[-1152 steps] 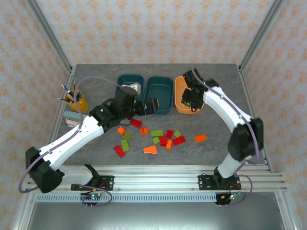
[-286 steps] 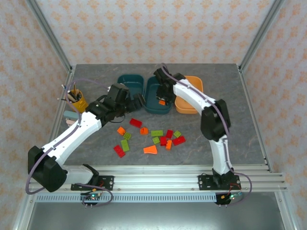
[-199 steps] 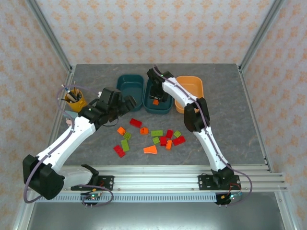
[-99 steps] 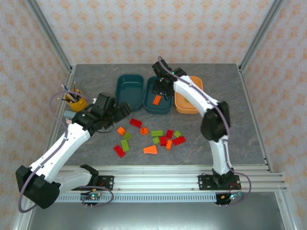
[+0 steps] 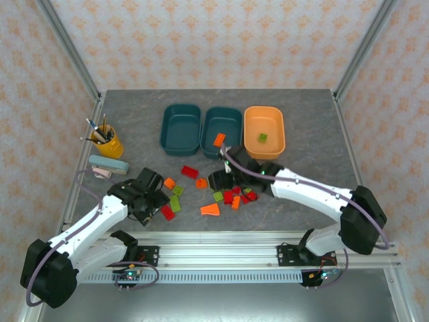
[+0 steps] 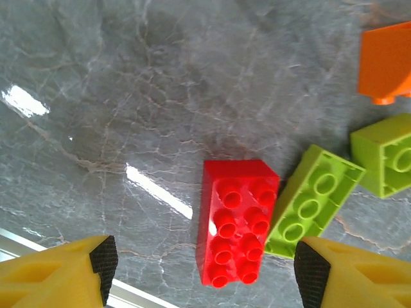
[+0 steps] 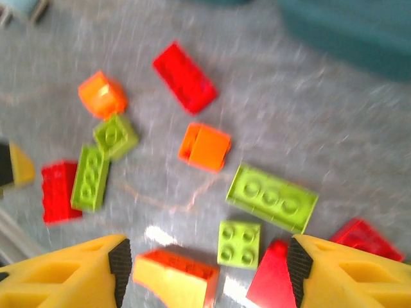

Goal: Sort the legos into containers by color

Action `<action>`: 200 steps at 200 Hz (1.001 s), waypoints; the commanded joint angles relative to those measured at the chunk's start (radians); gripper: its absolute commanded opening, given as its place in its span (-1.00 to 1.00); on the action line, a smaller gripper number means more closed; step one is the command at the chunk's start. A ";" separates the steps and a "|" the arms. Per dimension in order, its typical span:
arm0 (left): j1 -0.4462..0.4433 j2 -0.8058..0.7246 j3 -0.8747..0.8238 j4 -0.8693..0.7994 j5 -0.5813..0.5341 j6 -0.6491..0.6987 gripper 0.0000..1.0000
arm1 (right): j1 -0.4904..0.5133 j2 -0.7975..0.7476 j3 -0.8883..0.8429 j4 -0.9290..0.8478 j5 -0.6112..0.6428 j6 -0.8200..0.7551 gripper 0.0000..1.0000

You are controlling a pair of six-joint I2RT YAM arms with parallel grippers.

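From overhead I see an orange plastic brick (image 5: 218,139) lying in the middle shallow, round-cornered dark teal tray (image 5: 228,124), and a light green brick (image 5: 264,138) in the matching orange tray (image 5: 271,124). My left wrist camera adds texture: my left pincer (image 6: 207,266) stands spread either side of a glossy red eight-stud brick (image 6: 236,221), touching neither flank, on the veined grey tabletop (image 6: 128,96). My right pincer (image 7: 209,263), blurred, is spread too, with the smooth orange wedge (image 7: 176,279) on the tabletop below.

Bright, even light falls from above, and shadows are soft. White glare streaks lie on the glossy grey stone-patterned tabletop (image 6: 128,96) just left of the red eight-stud plastic brick (image 6: 236,221). The right wrist view is blurred throughout.
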 commanded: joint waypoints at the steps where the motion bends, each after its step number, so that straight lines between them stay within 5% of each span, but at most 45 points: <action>1: 0.001 0.000 -0.021 0.077 0.003 -0.103 0.51 | 0.038 -0.081 -0.094 0.215 -0.038 -0.017 0.38; 87: 0.000 0.122 -0.039 0.174 -0.001 -0.123 0.45 | 0.059 -0.107 -0.166 0.252 -0.048 -0.038 0.47; 200: -0.023 0.262 -0.052 0.211 0.020 -0.116 0.07 | 0.059 -0.090 -0.156 0.246 -0.018 -0.016 0.46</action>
